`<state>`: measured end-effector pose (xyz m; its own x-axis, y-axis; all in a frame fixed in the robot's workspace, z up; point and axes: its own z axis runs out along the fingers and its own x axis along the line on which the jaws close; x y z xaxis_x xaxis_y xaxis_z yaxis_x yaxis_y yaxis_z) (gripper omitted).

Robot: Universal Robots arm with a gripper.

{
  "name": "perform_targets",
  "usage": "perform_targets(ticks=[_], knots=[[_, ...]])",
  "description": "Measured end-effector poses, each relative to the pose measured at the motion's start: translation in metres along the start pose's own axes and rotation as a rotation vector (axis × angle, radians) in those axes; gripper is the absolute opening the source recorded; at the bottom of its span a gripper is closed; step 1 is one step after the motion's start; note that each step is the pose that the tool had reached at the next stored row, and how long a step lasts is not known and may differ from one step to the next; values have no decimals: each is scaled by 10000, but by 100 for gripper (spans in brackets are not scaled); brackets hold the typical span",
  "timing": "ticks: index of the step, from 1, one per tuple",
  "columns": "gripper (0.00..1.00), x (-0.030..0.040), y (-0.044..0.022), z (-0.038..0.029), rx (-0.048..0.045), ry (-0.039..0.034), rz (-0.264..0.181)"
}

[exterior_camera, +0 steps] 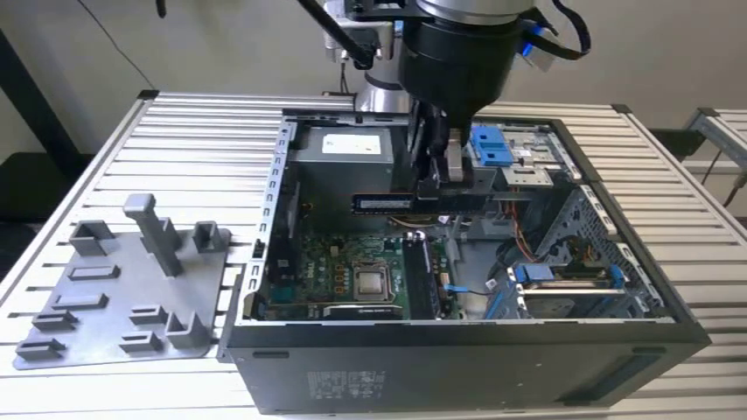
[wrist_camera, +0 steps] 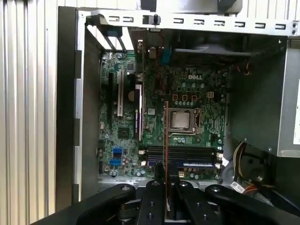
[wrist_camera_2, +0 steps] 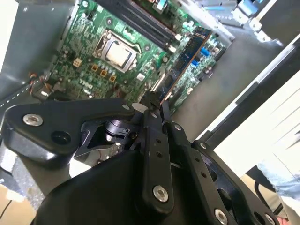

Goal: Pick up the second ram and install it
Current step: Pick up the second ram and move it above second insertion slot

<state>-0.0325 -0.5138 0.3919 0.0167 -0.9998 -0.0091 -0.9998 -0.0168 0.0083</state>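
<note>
The tool (exterior_camera: pixel 447 191) is clamped on the ram (exterior_camera: pixel 383 203), which hangs in the air over the open case (exterior_camera: pixel 467 350), above the board (exterior_camera: pixel 338 262) and touching nothing but the fingers

In the exterior view the stick juts from the tool toward 9 o'clock, while the slots (exterior_camera: pixel 421 278) run from 12 to 6. The first wrist view agrees, showing the ram edge-on and lying across them. My chief worry is that heading: brought down crosswise, the ram would likely land on the slot walls or latches and never seat. Whether its notch faces the right way I cannot tell.

Much of the stick overhangs the grip, so any knock could lever it askew in the fingers. Pressed home tilted, it might flex the board or scrape the contacts.

The space is tight. The socket (exterior_camera: pixel 371 282) sits just beside the slots at their 9 o'clock, and loose cables (exterior_camera: pixel 531 249) lie at their 3 o'clock, where the tool's broad links could snag.

The case rests on a slatted metal worktop (exterior_camera: pixel 175 131), and a dropped stick could wedge in its grooves. A grey plate (exterior_camera: pixel 117 297) with pegs lies at the case's 9 o'clock. A pale wall closes the room at 12 o'clock, and a second slatted bench (exterior_camera: pixel 718 131) stands at 3 o'clock
</note>
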Motion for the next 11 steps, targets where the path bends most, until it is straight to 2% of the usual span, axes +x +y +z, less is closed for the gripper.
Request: perform_targets(ticks=[7,8,11], knots=[[14,5,-279,-2,-13,0,-1],[14,6,-299,-3,-13,0,-1],[14,5,-303,-2,-13,-1,1]])
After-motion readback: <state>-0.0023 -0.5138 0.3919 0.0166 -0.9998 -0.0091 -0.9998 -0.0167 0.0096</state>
